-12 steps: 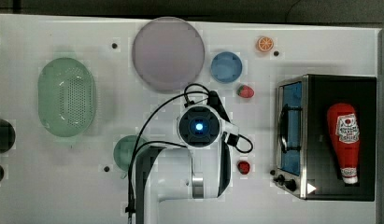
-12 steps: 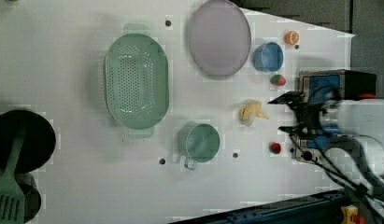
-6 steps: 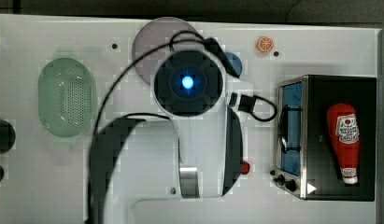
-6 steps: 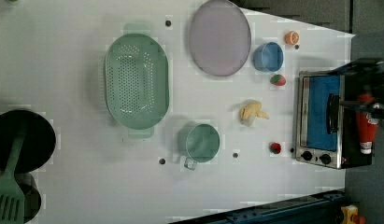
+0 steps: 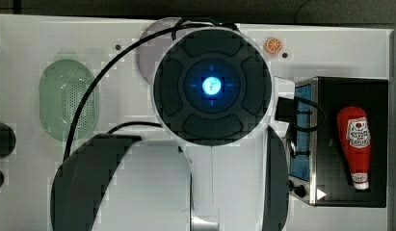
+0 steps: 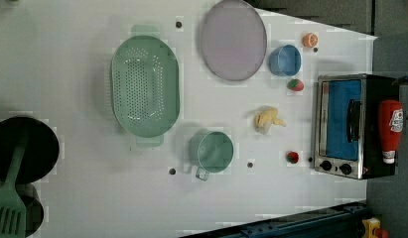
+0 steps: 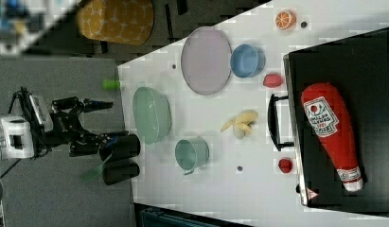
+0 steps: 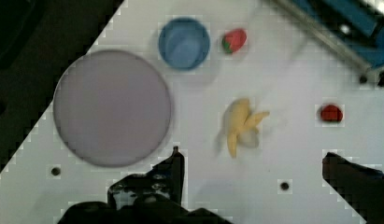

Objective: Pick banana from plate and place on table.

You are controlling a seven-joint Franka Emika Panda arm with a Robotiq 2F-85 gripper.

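Note:
The pale yellow banana [image 6: 267,119] lies on the white table [image 6: 92,193], between the toaster oven and the teal cup, apart from the plate. It also shows as the banana [image 7: 240,123] and the banana [image 8: 241,126]. The lilac-grey plate [image 6: 233,39] is bare, as is the plate [image 8: 112,107]. High above the table my gripper [image 7: 104,120] is open with nothing between its fingers [image 8: 175,163]. In the top view the arm's round end with a blue light [image 5: 212,85] hides most of the plate [image 5: 146,53].
A blue bowl [image 6: 285,60], a strawberry [image 6: 295,85] and an orange slice [image 6: 309,39] sit near the plate. A green basket [image 6: 145,85], a teal cup [image 6: 211,151], a toaster oven [image 6: 343,126] with a ketchup bottle [image 6: 390,130] on top, and a small red thing [image 6: 292,157] stand around.
The arm has risen toward the top camera and looms much larger there. It has left the left view's right side. The banana has stayed where it lies.

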